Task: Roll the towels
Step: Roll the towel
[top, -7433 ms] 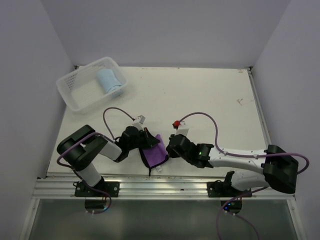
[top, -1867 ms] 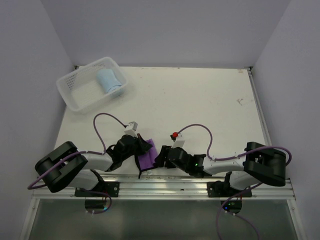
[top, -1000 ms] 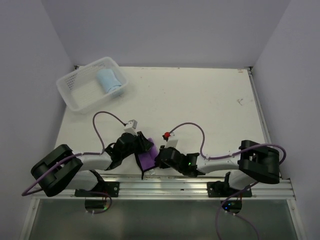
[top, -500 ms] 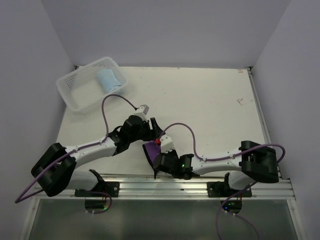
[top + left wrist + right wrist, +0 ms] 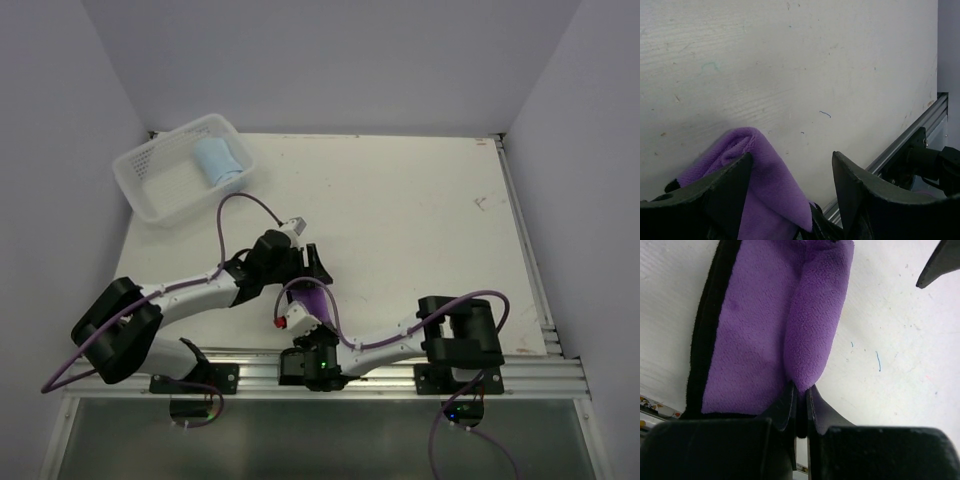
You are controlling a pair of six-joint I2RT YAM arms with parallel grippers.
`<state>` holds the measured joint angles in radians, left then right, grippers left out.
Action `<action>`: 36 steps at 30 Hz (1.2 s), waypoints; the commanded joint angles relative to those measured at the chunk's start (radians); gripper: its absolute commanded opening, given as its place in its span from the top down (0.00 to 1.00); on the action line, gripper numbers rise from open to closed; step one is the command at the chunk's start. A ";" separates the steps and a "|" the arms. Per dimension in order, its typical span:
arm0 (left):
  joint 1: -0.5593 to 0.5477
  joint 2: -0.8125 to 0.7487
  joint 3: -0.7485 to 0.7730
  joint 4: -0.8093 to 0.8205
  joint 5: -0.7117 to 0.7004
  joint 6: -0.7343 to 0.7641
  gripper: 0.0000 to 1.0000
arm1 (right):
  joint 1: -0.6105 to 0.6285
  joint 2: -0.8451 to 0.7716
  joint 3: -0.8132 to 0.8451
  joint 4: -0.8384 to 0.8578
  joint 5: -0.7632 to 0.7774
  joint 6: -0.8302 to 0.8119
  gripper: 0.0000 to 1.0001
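The left arm (image 5: pixel 190 292) lies low over the worktop, reaching from its base at the near left edge rightward and farther in. The left tool (image 5: pixel 312 264) is at its end, with its two fingers (image 5: pixel 725 185) spread wide apart. The right arm (image 5: pixel 390 338) stretches left along the near edge, its wrist folded close to the rail. The right tool (image 5: pixel 800 390) points away from the near edge, jaws pinched tight on a fold of the purple towel (image 5: pixel 760 330).

My right fingers (image 5: pixel 784 409) are matt black plastic. The towel (image 5: pixel 757 335) is nappy purple fleece, dark-backed. Table (image 5: pixel 790 50): scuffed matt white wood. Upper-left basket (image 5: pixel 160 137): white plastic.
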<state>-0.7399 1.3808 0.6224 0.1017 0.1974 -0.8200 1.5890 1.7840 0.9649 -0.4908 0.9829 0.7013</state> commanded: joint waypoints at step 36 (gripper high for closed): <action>0.037 -0.083 -0.179 0.179 0.209 -0.047 0.30 | 0.106 0.396 0.440 -0.511 0.198 -0.095 1.00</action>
<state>-0.6971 1.2793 0.4664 0.2245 0.3862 -0.8711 1.6886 2.1883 1.3808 -0.9794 1.1603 0.6167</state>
